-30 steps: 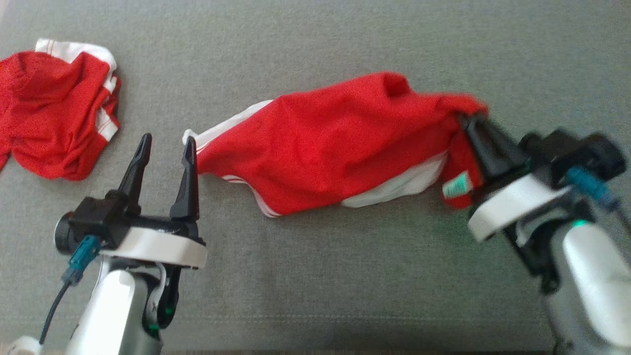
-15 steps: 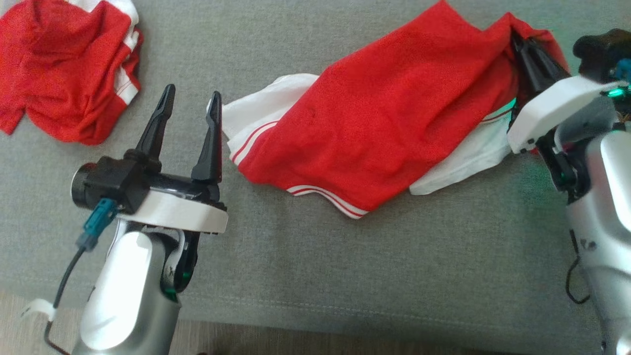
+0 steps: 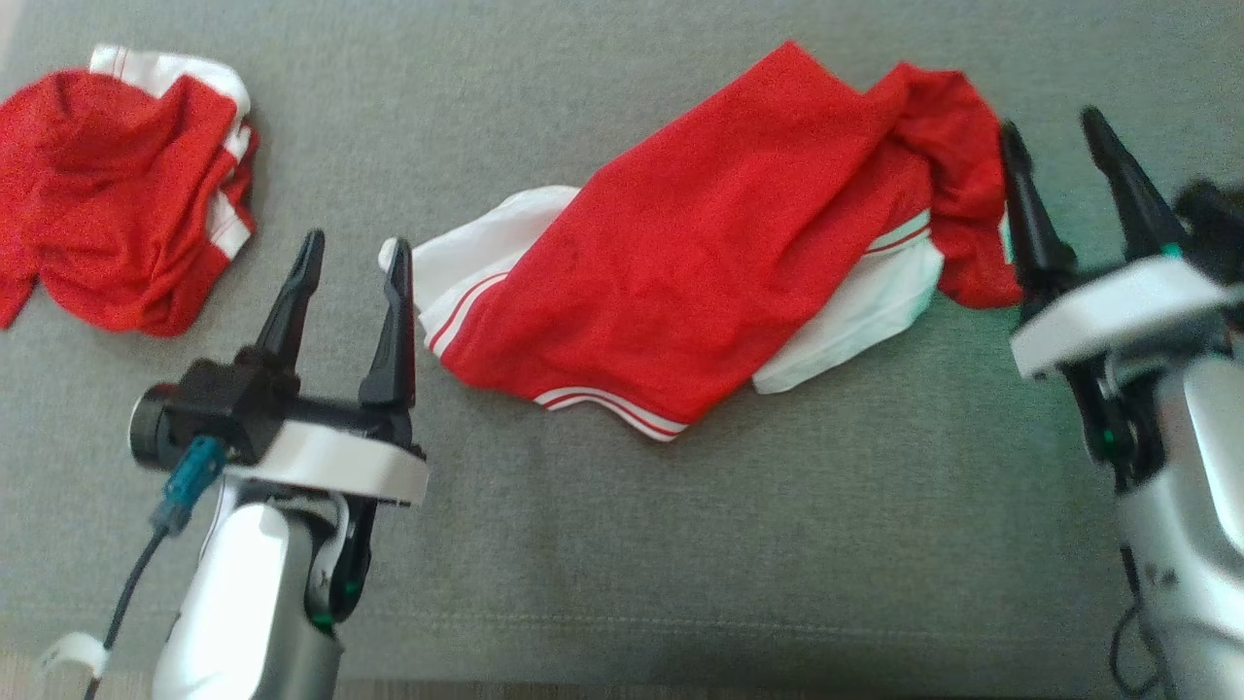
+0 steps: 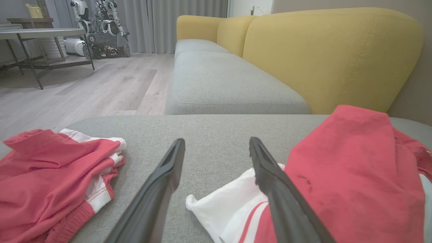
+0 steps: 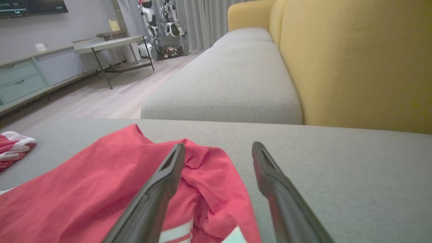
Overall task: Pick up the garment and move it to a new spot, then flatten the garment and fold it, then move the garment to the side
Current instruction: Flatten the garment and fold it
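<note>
The garment (image 3: 719,253), red shorts with white trim, lies crumpled and slanted across the grey cushion (image 3: 680,544). My left gripper (image 3: 356,240) stands open just left of its white corner, with its right finger (image 4: 270,179) beside that corner and nothing between the fingers. My right gripper (image 3: 1050,119) is open at the garment's bunched right end, its left finger (image 5: 162,182) next to the red cloth (image 5: 101,189) and bare cushion between the fingers. In the left wrist view the garment (image 4: 351,175) rises at the right.
A second red and white garment (image 3: 117,185) lies crumpled at the far left of the cushion. The cushion's front edge runs along the bottom of the head view. A yellow backrest (image 4: 330,54) and another grey seat stand beyond, with wooden floor to the left.
My right gripper has opened and let go of the garment's right end, which now lies on the cushion. The head camera has shifted. The left gripper stays open.
</note>
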